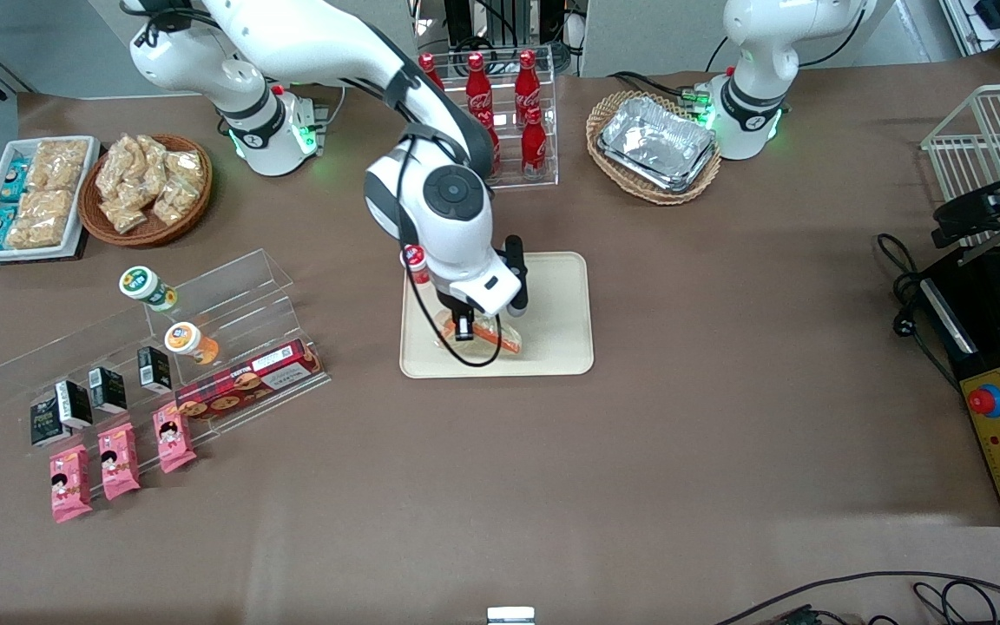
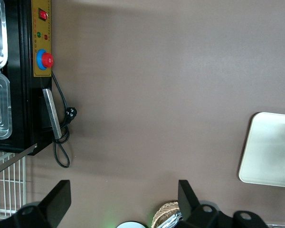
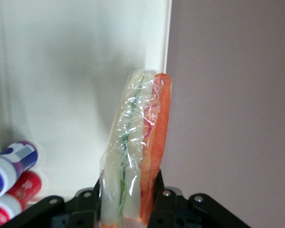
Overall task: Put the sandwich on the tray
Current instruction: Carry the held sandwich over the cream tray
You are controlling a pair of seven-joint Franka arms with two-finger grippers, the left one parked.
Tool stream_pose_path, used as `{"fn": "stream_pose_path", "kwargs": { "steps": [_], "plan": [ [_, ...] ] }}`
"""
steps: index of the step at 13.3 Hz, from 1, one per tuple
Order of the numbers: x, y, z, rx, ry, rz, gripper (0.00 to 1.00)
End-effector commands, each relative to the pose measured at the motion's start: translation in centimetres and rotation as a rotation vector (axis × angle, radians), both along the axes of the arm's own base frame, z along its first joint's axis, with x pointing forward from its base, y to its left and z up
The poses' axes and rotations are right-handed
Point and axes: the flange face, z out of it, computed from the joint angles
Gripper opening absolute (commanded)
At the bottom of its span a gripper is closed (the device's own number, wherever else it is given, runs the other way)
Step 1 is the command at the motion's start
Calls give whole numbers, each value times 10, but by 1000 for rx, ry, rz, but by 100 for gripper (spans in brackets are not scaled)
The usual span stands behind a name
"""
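The sandwich (image 1: 498, 337) is a clear-wrapped wedge of pale bread with orange and green layers (image 3: 137, 142). My right gripper (image 1: 465, 326) is shut on it, one finger pressing each flat side (image 3: 128, 192). It hangs well above the cream-beige tray (image 1: 556, 295), near the tray's edge closest to the front camera. The sandwich does not touch the tray (image 3: 76, 71). A corner of the tray (image 2: 270, 152) also shows in the left wrist view.
A small red-capped bottle (image 1: 414, 258) lies partly hidden under my arm at the tray's edge, its label showing (image 3: 9, 178). A clear rack of red cola bottles (image 1: 500, 113) stands farther back. Pink snack packets (image 1: 118, 460) and a clear shelf (image 1: 153, 347) lie toward the working arm's end.
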Motion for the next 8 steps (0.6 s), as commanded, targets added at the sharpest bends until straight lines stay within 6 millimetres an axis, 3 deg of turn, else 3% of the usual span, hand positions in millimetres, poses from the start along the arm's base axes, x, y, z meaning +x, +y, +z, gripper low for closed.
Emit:
{"fn": "stream_pose_path", "kwargs": {
  "steps": [1,5,6,8],
  "plan": [
    [-5,-5,-38,-4,-30,49,40],
    [-11,4,-67,-10,-27,71,41],
    [-17,8,-74,-17,-27,86,47],
    [-16,9,-85,-29,-39,103,49]
  ]
}}
